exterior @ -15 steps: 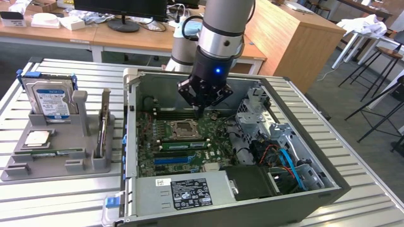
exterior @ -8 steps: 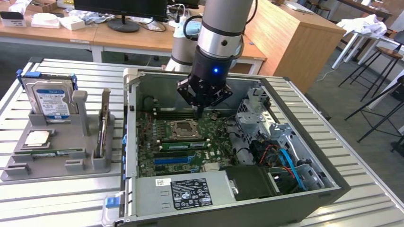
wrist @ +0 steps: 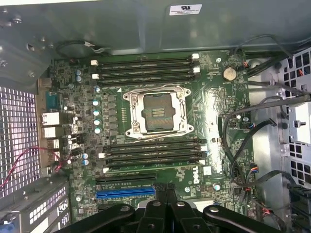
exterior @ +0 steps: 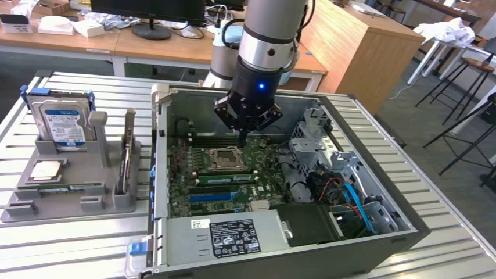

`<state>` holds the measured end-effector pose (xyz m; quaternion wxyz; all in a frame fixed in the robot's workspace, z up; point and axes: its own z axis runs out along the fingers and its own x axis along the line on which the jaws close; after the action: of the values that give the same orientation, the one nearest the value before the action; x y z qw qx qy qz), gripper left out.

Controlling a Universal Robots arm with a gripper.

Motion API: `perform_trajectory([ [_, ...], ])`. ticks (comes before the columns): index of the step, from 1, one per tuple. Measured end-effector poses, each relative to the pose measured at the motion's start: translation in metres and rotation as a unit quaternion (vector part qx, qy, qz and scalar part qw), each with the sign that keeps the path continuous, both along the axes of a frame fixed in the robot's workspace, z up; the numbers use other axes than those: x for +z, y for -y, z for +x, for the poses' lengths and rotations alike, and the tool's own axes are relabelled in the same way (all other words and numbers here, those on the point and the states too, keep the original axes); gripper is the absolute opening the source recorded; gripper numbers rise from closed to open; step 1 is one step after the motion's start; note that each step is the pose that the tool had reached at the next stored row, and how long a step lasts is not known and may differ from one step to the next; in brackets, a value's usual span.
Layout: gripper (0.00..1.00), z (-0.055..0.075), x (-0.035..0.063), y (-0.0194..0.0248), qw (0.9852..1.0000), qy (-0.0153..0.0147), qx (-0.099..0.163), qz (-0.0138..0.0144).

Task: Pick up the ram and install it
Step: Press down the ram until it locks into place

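The ram point(exterior: 64, 187), a long thin green stick, rests in the front groove of the grey holder point(exterior: 46, 206) on the exterior view's left, well away from the arm. My gripper point(exterior: 241, 139) hangs inside the open computer case point(exterior: 387, 232), just above the motherboard point(wrist: 209, 121) beside the empty processor socket point(wrist: 156, 112). Its fingers point(wrist: 160, 199) are pressed together with nothing visible between them. The long black memory slots point(wrist: 148, 154) lie on both sides of the socket, and one in front of it already holds a green memory stick.
On the holder also stand a blue-labelled hard drive point(exterior: 64, 125), a square silver chip point(exterior: 46, 170) and a thin board on edge point(exterior: 125, 157). Drive cages and cables point(exterior: 341, 174) crowd the case's right side. The power supply point(exterior: 225, 235) fills its front.
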<state>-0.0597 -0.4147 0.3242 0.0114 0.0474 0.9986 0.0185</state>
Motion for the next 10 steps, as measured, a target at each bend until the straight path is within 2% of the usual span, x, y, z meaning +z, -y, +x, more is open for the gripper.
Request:
perform_trajectory([
  [4, 0.1, -0.0001, 0.0, 0.0001, 1.0, 0.0, 0.003, 0.0],
  [10, 0.1, -0.0001, 0.0, 0.0, 0.9997, 0.0, 0.025, -0.0002],
])
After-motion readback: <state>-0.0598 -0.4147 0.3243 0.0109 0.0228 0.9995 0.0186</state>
